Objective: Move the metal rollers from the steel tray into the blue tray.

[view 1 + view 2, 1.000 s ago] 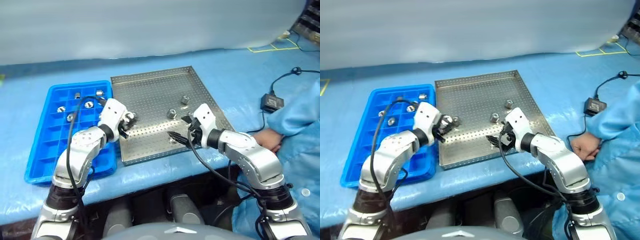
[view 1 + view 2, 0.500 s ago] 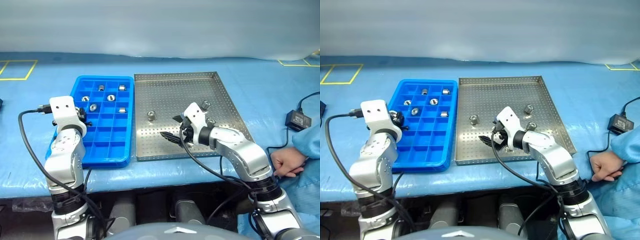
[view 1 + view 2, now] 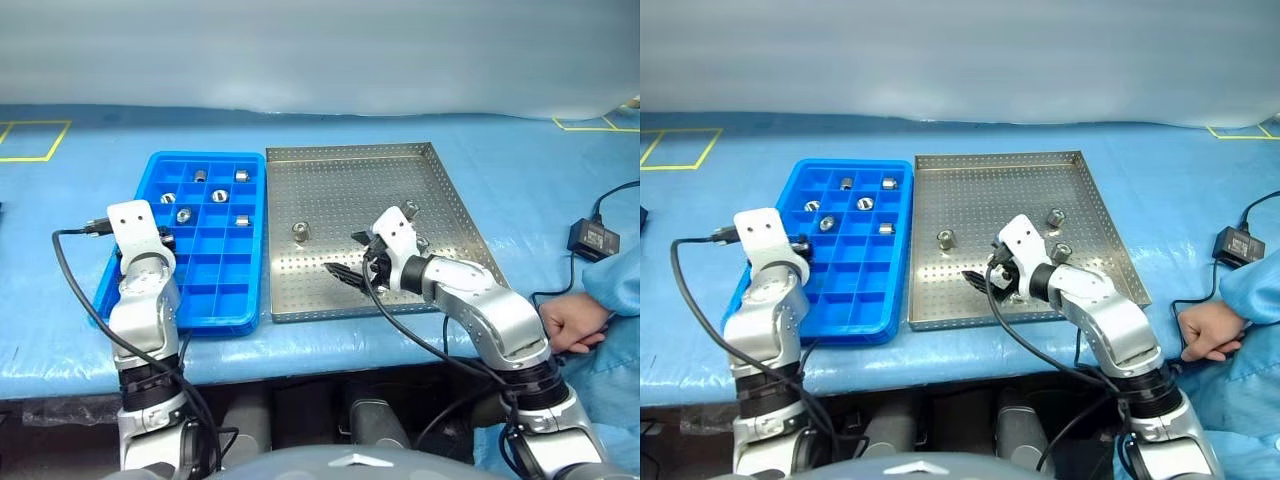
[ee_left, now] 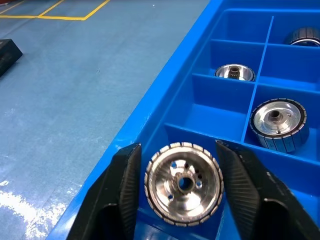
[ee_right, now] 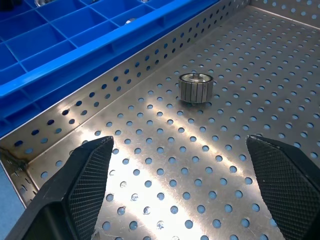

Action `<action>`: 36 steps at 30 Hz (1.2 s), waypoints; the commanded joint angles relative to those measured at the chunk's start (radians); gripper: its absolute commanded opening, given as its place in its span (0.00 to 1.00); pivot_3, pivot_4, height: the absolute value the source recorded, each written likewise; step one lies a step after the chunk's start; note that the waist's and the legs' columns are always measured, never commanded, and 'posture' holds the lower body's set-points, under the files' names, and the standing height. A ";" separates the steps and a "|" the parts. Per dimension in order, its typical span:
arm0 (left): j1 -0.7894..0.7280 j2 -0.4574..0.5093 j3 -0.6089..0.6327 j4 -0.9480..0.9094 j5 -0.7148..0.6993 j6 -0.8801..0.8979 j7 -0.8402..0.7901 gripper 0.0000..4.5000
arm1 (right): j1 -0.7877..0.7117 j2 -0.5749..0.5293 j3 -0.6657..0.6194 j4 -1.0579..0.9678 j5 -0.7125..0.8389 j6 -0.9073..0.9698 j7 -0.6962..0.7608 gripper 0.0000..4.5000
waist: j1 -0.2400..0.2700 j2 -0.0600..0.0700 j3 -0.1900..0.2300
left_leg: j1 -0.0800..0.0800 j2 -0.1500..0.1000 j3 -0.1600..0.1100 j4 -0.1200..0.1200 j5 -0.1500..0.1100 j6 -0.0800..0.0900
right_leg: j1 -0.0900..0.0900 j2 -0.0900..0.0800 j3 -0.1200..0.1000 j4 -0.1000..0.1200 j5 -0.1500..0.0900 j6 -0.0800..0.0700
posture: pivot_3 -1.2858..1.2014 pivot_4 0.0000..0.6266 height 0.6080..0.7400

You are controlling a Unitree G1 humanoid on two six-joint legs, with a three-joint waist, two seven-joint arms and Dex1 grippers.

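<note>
The steel tray (image 3: pixel 440 190) lies at the centre right of the blue table and holds four metal rollers (image 3: pixel 299 231), (image 3: pixel 409 209), (image 3: pixel 423 243). To its left is the blue tray (image 3: pixel 205 300), with several rollers in its far compartments (image 3: pixel 220 196). My left gripper (image 3: pixel 163 240) is at that tray's left edge. In the left wrist view its fingers (image 4: pixel 125 190) stand open on either side of a roller (image 4: pixel 183 184), which rests in an edge compartment. My right gripper (image 3: pixel 350 255) hangs wide open over the steel tray's near part, with a roller (image 5: pixel 196 87) ahead of it.
A person's hand (image 3: pixel 565 322) in a light blue sleeve (image 3: pixel 620 280) rests on the table's right front edge. A black power adapter (image 3: pixel 590 238) with its cable lies to the right of the steel tray. Yellow tape lines (image 3: pixel 30 140) mark the table at far left.
The camera swung round. My left arm carried a roller from the steel tray across to the blue tray's left edge, and its fingers have spread apart. The right arm stayed put.
</note>
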 commanded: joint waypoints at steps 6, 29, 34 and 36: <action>-0.094 -0.021 -0.146 -0.198 -0.227 -0.090 -0.270 0.88 | 0.004 0.005 -0.035 -0.098 0.015 0.009 -0.023 1.00 | -0.007 -0.001 0.000 | -0.001 0.000 0.000 0.000 0.000 0.000 | 0.000 0.000 0.000 -0.001 0.000 0.000 | 0.50 0.24 1.00; -0.261 0.203 -0.579 0.330 -0.077 0.024 -0.549 0.88 | 0.147 0.033 -0.053 -0.208 -0.003 0.021 -0.146 1.00 | -0.109 0.000 0.000 | 0.001 0.000 -0.002 -0.001 0.000 0.000 | -0.002 0.000 0.002 0.001 0.000 0.000 | 0.43 0.24 1.00; -0.235 0.195 -0.580 0.346 -0.067 0.034 -0.553 0.88 | 0.138 0.026 -0.057 -0.199 0.004 0.028 -0.135 1.00 | -0.125 0.000 0.000 | 0.001 0.000 -0.002 -0.001 0.000 0.000 | -0.002 0.000 0.002 0.001 0.000 0.000 | 0.44 0.24 1.00; -0.228 0.187 -0.567 0.345 -0.070 0.039 -0.548 0.80 | 0.129 0.024 -0.051 -0.191 0.004 0.027 -0.126 1.00 | -0.127 0.000 0.000 | 0.001 0.000 -0.003 -0.001 0.000 0.000 | -0.002 0.000 0.002 0.001 0.000 0.000 | 0.44 0.24 1.00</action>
